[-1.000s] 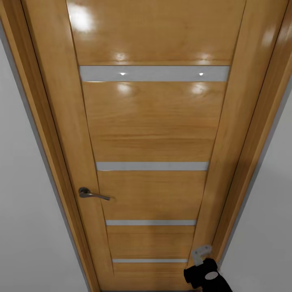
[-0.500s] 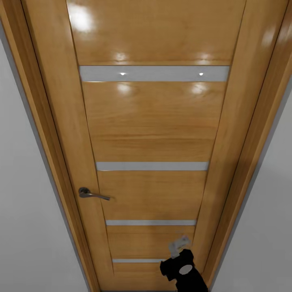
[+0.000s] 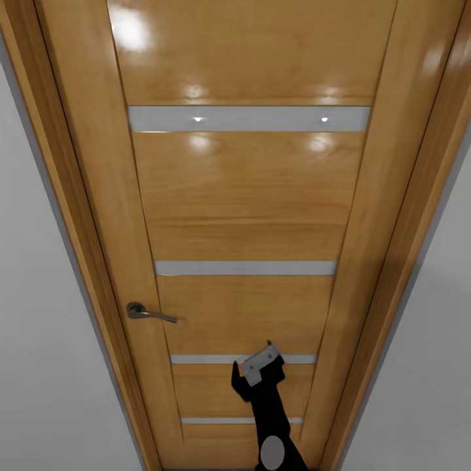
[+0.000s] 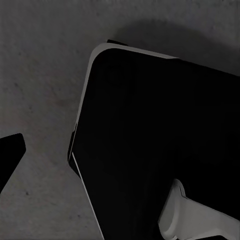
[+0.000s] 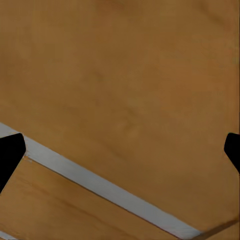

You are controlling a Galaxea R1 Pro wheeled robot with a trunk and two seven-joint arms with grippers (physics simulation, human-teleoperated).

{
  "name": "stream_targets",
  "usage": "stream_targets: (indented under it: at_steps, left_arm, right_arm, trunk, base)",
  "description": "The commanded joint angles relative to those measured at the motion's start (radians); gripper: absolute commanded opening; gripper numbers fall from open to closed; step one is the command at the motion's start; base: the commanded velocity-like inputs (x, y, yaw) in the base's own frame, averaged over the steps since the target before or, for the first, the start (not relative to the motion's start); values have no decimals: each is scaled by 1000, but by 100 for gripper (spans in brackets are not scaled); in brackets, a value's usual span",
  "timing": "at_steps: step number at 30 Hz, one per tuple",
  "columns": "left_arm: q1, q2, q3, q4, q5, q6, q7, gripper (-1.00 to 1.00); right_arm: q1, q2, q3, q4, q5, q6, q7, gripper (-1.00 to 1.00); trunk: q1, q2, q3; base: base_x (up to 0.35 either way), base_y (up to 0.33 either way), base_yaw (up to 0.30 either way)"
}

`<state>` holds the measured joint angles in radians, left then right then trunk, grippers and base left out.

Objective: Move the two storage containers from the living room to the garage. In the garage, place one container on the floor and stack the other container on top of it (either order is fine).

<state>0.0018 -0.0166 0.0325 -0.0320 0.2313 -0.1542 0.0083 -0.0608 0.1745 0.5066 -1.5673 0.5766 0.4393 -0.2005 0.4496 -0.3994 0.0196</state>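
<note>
Both storage containers are out of view. A shut, glossy wooden door (image 3: 248, 196) with silver cross strips stands right in front of me. My right gripper (image 3: 256, 369) is raised before the door's lower middle, close to the third strip. In the right wrist view my right gripper (image 5: 120, 150) is open and empty, and the wood and one silver strip (image 5: 100, 186) lie between its fingertips. My left gripper (image 4: 120, 150) hangs over dark grey concrete floor (image 4: 45, 75), one fingertip (image 4: 9, 155) spread wide to the picture's edge, holding nothing.
The door's metal lever handle (image 3: 149, 314) sits at its left side, well left of my right gripper. The wooden door frame (image 3: 72, 196) and white walls (image 3: 39, 366) flank the door. My own black base (image 4: 160, 140) shows below the left gripper.
My right arm has swung left and upward, from the door frame at the lower right to the door's lower middle. The door and the view have not shifted.
</note>
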Motion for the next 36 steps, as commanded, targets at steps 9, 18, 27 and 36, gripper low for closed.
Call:
stream_targets:
  at_steps: [9, 18, 27, 36]
  left_arm:
    - [0, 0, 3, 0, 2, -2, 1, 100]
    - [0, 0, 3, 0, 2, -2, 1, 100]
    - [0, 0, 3, 0, 3, -2, 1, 100]
    - [0, 0, 3, 0, 3, -2, 1, 100]
  right_arm:
    - [-75, 0, 28, 3, 16, -119, -10, 100]
    - [-209, 0, 29, 25, 2, -48, 65, 100]
    - [-657, 0, 26, 505, -252, -28, 90, 100]
    - [-813, 0, 17, 721, -269, -30, 72, 100]
  trunk:
    - [0, -1, 0]
    - [0, -1, 0]
    - [0, -1, 0]
    - [0, -1, 0]
  base:
    - [0, 0, 0]
    - [0, 0, 0]
    - [0, 0, 0]
    - [0, 0, 0]
